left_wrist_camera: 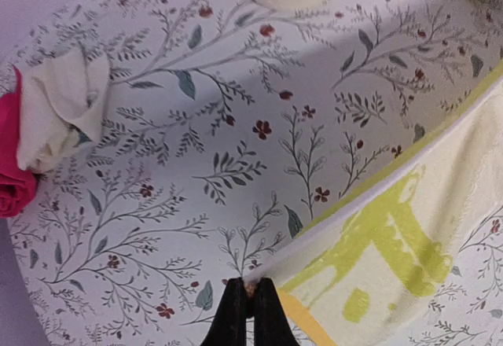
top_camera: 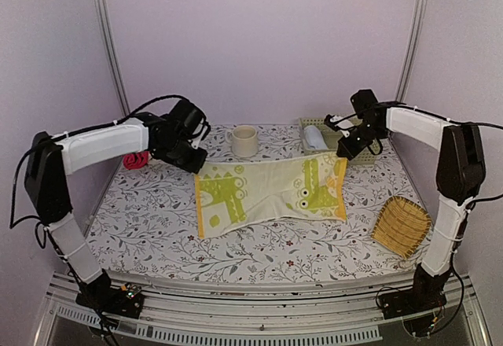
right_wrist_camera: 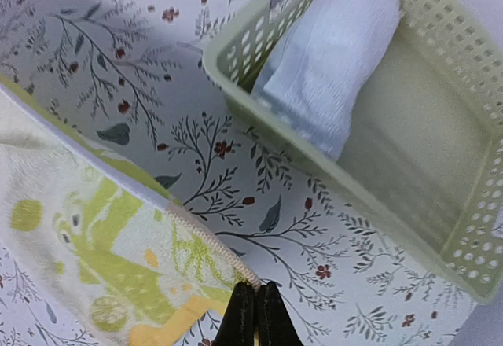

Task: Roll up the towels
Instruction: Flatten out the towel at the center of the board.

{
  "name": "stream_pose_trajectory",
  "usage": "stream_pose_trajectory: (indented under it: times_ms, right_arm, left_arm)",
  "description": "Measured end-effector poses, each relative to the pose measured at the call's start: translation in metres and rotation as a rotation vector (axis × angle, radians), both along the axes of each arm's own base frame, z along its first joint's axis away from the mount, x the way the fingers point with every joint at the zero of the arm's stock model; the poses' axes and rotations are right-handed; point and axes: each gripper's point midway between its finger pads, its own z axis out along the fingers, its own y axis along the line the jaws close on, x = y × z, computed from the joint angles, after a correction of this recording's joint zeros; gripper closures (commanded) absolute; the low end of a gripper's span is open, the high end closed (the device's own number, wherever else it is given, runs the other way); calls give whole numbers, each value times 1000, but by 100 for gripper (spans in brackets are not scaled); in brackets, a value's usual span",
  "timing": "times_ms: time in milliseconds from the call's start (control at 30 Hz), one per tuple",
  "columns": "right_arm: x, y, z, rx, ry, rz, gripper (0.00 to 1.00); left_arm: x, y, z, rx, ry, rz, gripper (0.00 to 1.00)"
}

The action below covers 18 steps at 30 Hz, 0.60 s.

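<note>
The patterned towel [top_camera: 271,193] is held up by its far edge, stretched between the two grippers above the floral tablecloth [top_camera: 157,228] at the middle of the table. Its long axis runs left to right, and its far long edge spans the two grippers. Its markings are pictorial: yellow-green cartoon figures with round eyes on cream, with an orange band at each short end. The left gripper [top_camera: 196,165] is at the towel's far-left corner. In the left wrist view its jaws are closed, with that corner pinched between the fingertips [left_wrist_camera: 250,299]. The right gripper [top_camera: 343,152] is at the far-right corner. In the right wrist view its jaws are likewise closed on the hem at that corner [right_wrist_camera: 255,303]. The pale blue towel [top_camera: 316,136] is rolled and lies in the left end of a perforated plastic basket [top_camera: 308,123] at the far right of the table, its axis roughly near to far. A cream mug [top_camera: 244,140] stands at the far centre. A pink cloth [top_camera: 135,160] lies at the far left, with a cream cloth [left_wrist_camera: 59,110] touching it. A woven bamboo tray [top_camera: 402,225] sits near the right arm, well apart from the patterned towel.
</note>
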Motion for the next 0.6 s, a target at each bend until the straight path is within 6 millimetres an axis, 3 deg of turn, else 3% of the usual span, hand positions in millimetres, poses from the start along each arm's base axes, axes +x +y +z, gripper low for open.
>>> stream_pose_trajectory:
  times_ms: [133,267,433,500,600]
  right_arm:
    - [7,4,98,66,-197,6,98]
    - [-18,4,189,144,-371,34,98]
    - [-68,8,246,228,-469,115,98]
    - [-97,10,256,264,-487,173,98]
    - [-151,11,254,311,-486,277,98]
  left_arm:
    - [6,20,94,-64,-207,44,100]
    - [-14,35,163,-144,-350,56,100]
    - [-53,48,214,-266,-454,19,100]
    - [-76,49,222,-314,-471,-22,100]
    - [-115,45,229,-386,-481,-112,100]
